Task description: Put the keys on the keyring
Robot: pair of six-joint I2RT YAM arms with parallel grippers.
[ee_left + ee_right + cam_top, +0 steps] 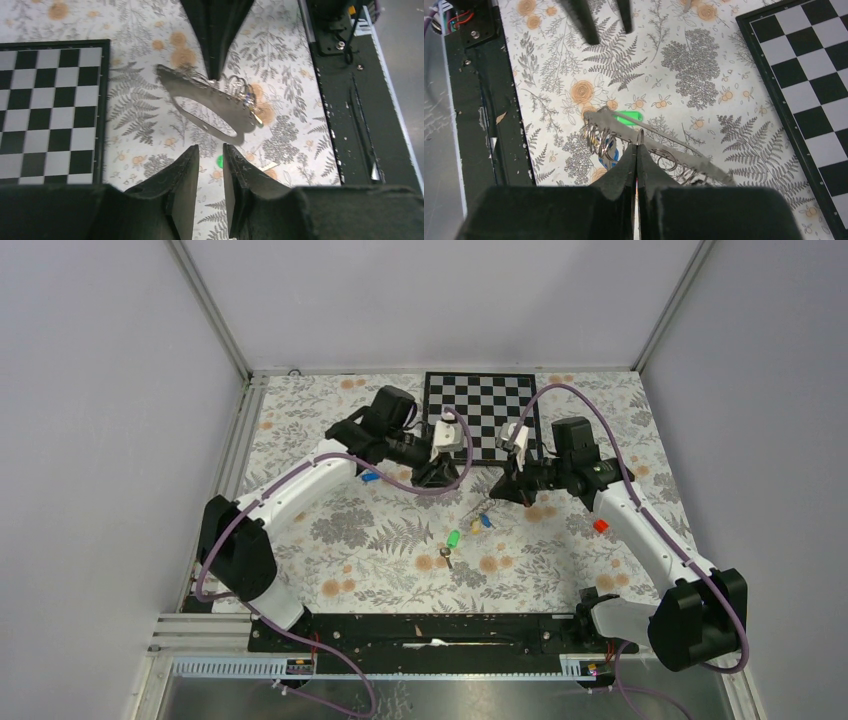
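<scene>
A key lies loose on the table, nearest the bases. Green key is just beyond it; can't tell if they touch. Further out, yellow key and blue key sit under the right gripper, apparently hanging off the keyring, a strip, silvery, with several wire loops on it. Right jaws are clamped flat on one thin loop of it. Left gripper is released and empty, fingers apart, facing the strip, apart from it. Second blue key lies farthest out, by the left forearm.

Handling, my read:
- Keys are featherweight and rigid with slick plastic heads, so they'll skate if nudged. Pinch across the head and leave the hole clear.
- Keyring is a flat, stiff metal strip with wire loops that will swivel in a pinch. Grip the strip or a loop.
- The loose keys lie flat and low, so expect fingertips to scrape the table.
</scene>
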